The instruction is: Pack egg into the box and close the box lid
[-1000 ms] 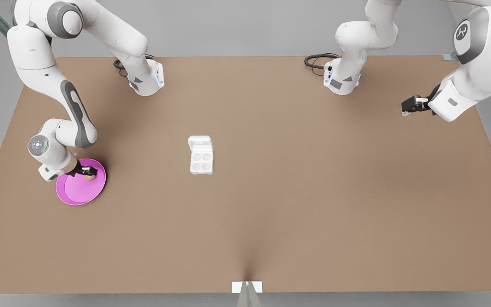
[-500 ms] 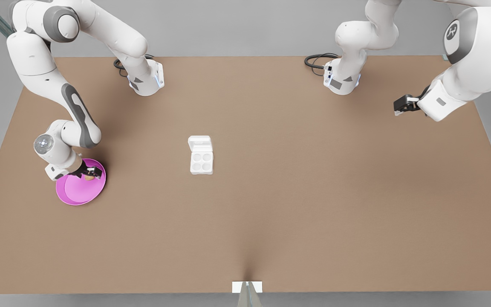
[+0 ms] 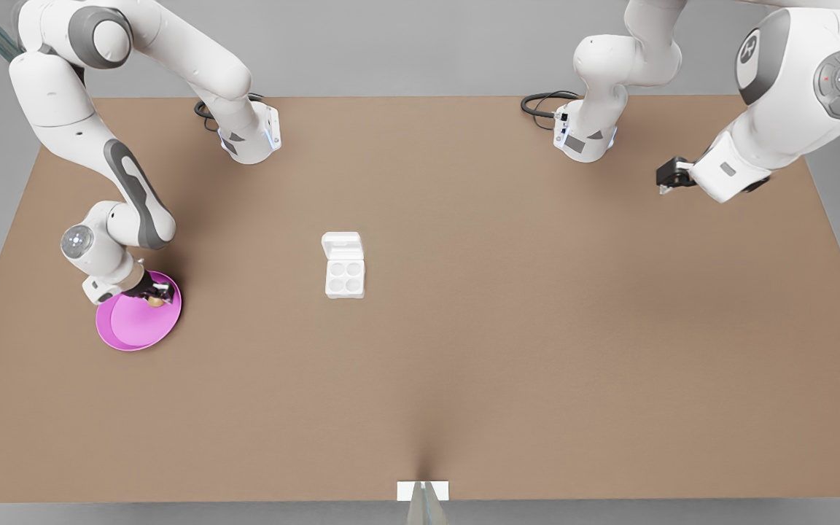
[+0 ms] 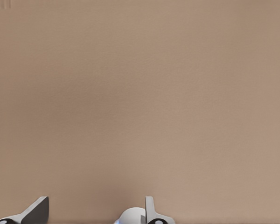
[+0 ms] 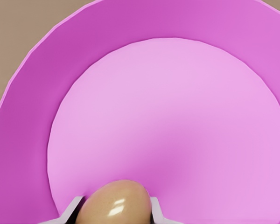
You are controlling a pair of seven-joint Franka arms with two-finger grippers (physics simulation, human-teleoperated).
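Jaws of the right gripper (image 3: 157, 297) are clamped on the egg (image 5: 115, 204), one finger on each flank, with the pink plate (image 5: 28, 140) directly beneath them; whether the egg has cleared the plate surface cannot be determined. Judged from this, the step in hand is the lift and carry. Raise straight up until the egg is clear of the plate rim before any sideways travel, and hold clamping force constant: a smooth oval can squirt out if the fingers slacken or tighten. Well apart from these jaws, toward the table's middle, stands the box (image 3: 345, 277), its four cups vacant and the box lid (image 3: 341, 244) open and upright behind the tray. Arrive above one cup, descend vertically, and release only when the egg is seated. Farthest off, the left gripper (image 3: 666, 177) waits above bare table (image 4: 140, 93), jaws parted and unloaded; it looks available for closing the lid.
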